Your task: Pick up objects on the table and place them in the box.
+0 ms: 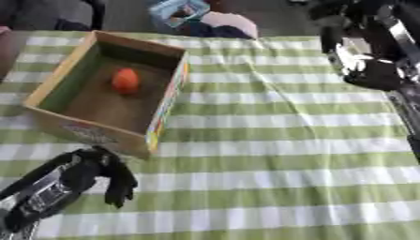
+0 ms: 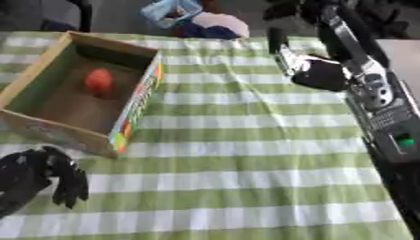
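A cardboard box (image 1: 78, 124) is seen at the far left of the tabletop (image 1: 279, 154), which is covered w/ a green-and-white check cloth. An orange ball (image 1: 125, 80) lies inside the box, on its floor, toward the far end. The left hand (image 1: 111, 176) is held just in front of the box's near corner, over the cloth, fingers curled downward, nothing gripped. The right hand (image 2: 316, 70) is raised well right of the box, approx. level w/ its far end; whether its fingers are apart or together can't be told.
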Controlling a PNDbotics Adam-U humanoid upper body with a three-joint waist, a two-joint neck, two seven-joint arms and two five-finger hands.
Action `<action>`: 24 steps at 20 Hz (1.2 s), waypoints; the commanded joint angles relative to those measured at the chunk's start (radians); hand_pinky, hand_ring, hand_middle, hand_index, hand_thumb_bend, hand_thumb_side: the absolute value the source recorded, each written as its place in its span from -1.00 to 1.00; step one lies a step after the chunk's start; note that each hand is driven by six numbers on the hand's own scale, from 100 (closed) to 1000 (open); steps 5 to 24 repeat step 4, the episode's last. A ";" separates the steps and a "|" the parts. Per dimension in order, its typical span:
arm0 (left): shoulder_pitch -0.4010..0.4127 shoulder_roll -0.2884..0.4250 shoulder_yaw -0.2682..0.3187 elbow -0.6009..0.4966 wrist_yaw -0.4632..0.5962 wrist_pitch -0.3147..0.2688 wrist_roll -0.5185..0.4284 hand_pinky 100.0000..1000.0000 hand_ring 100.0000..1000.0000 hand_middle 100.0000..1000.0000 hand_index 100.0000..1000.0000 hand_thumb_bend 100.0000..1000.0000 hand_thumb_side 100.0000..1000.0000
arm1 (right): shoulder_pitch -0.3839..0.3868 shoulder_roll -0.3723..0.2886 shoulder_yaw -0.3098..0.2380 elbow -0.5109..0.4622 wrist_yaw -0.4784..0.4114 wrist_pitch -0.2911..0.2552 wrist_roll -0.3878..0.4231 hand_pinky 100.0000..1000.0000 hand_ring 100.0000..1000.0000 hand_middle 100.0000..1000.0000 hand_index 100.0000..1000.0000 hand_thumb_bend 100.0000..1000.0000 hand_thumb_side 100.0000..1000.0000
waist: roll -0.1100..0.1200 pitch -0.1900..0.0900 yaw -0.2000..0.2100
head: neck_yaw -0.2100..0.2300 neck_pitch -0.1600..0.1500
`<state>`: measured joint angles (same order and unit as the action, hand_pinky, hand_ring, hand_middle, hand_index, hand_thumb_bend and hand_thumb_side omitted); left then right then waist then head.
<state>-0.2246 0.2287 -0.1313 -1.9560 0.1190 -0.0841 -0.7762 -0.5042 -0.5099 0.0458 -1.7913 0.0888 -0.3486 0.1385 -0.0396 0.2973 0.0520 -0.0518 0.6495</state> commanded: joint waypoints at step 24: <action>0.005 -0.002 0.005 -0.003 -0.029 -0.007 0.006 0.02 -0.14 -0.24 0.38 -0.79 1.00 | 0.089 0.051 -0.019 -0.052 -0.047 0.007 0.021 0.46 0.39 0.09 0.55 -1.00 0.00 | -0.002 -0.015 -0.017 | 0.041 0.028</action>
